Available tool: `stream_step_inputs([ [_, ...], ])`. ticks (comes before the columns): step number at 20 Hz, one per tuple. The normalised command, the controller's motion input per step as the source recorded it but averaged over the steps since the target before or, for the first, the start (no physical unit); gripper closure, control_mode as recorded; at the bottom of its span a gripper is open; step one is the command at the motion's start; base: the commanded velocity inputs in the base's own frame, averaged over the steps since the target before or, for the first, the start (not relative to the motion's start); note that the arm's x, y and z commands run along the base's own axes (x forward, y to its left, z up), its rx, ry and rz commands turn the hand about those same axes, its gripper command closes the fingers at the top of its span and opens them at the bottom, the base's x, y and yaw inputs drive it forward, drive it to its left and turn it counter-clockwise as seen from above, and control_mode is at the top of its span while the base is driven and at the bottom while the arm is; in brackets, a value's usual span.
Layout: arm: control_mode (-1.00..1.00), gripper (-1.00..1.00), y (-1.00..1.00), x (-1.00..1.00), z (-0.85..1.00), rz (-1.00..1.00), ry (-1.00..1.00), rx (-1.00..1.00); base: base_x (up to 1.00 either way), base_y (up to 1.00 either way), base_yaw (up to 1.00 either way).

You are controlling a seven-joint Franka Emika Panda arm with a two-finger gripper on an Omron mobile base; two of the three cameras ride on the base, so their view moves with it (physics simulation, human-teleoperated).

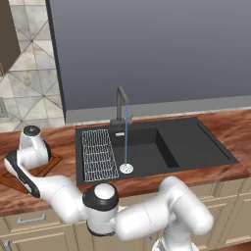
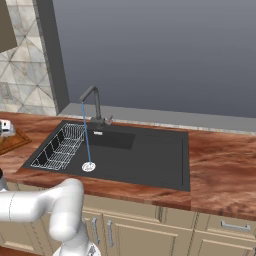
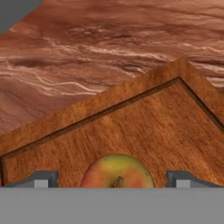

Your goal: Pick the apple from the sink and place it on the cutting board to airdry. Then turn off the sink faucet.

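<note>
The gripper (image 3: 112,183) is seen spread wide over the cutting board (image 3: 131,135), its two grey fingertips (image 3: 40,180) standing well to either side of the apple (image 3: 116,171). A clear gap is visible between each tip and the fruit, so nothing is pinched; the apple is seen resting on the board's reddish wood, stem up, between the parted jaws. Whether the tips touch the board cannot be told from the hand view.

Around the board, the glossy wood countertop (image 3: 109,48) is shown, with the board's darker rim set at an angle across it. In the left base view the board (image 1: 51,162) is found at the far left of the counter, largely covered by the white arm bent over it, well apart from the sink (image 1: 196,142).

In the sink's deep bowl, the white round drain strainer (image 1: 126,168) is seen at the bottom, and the white wire rack (image 1: 97,154) is laid just beside it on the left. Water (image 1: 126,137) is seen running in a thin blue stream from the sink faucet (image 1: 120,105) straight down onto the strainer. The flat drainboard on the right is shown bare and black.
</note>
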Motion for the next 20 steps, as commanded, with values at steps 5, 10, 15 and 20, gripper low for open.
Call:
stream_step_inputs([
  [5, -1.00, -1.00, -0.05, -0.35, 0.48, 0.00, -0.08, 0.00, 0.00, 0.00, 0.00],
  [10, -1.00, -1.00, -0.26, -0.41, 0.43, 0.00, -0.20, 0.00, 0.00, 0.00, 0.00],
  [15, -1.00, -1.00, -0.61, -0.55, 0.52, 0.02, -0.22, 0.00, 0.00, 0.00, 0.00],
  [20, -1.00, -1.00, -0.75, -0.63, 0.59, 0.02, -0.14, 0.05, 0.00, 0.00, 0.00],
])
